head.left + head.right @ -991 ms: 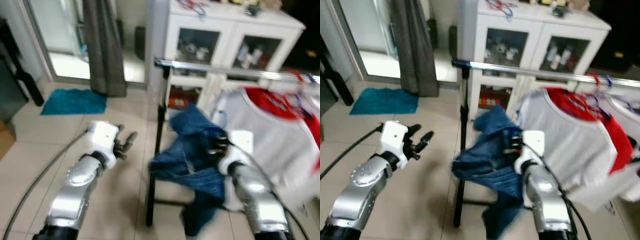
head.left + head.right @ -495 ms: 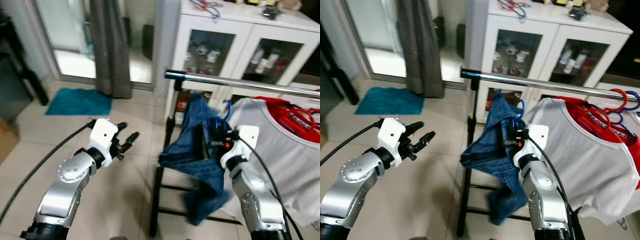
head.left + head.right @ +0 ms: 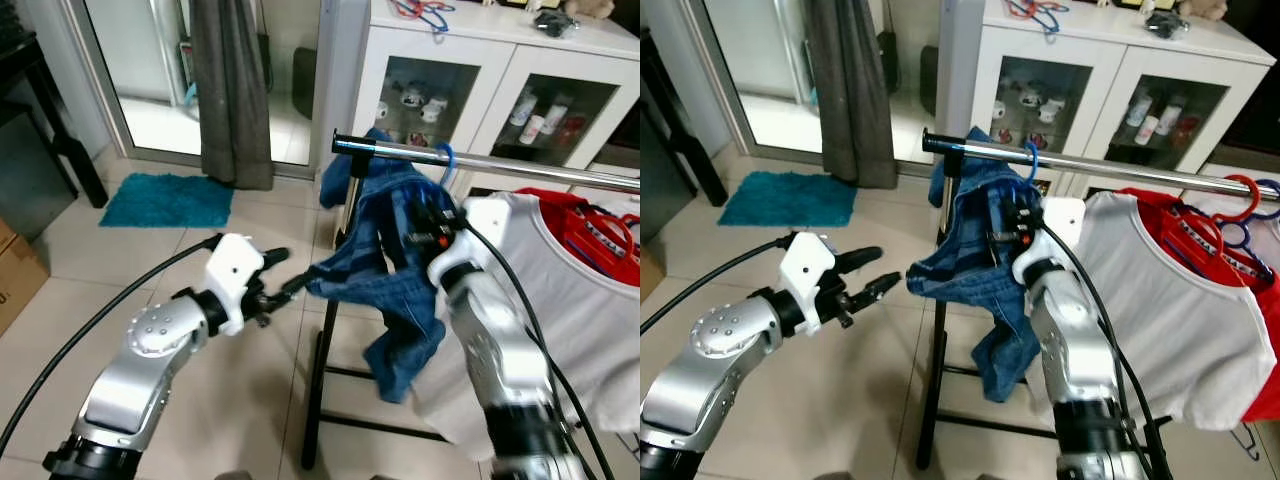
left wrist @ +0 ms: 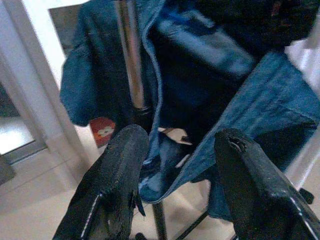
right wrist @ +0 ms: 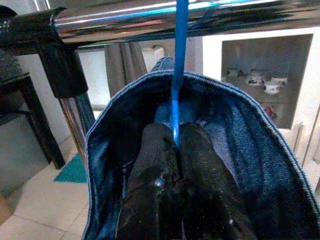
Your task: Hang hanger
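Now, in the eye views, the right claw [image 3: 1012, 222] holds the blue hanger [image 3: 1029, 160], its hook over the rail [image 3: 500, 163] just above. The left claw [image 3: 283, 291] touches the jeans [image 3: 385, 275]. In the left wrist view its fingers [image 4: 120, 170] are spread. In the right wrist view, fingers [image 5: 155, 165] pinch the hanger. Tugged jeans could slide off. No writing can be read.

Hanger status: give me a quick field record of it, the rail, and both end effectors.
hanger: blue, hook over the rail, carries denim garment
rail: chrome bar on black stand
right end effector: shut on hanger neck, just below rail
left end effector: open, next to the garment's hanging edge, not gripping
neighbour: white and red shirt on red hanger
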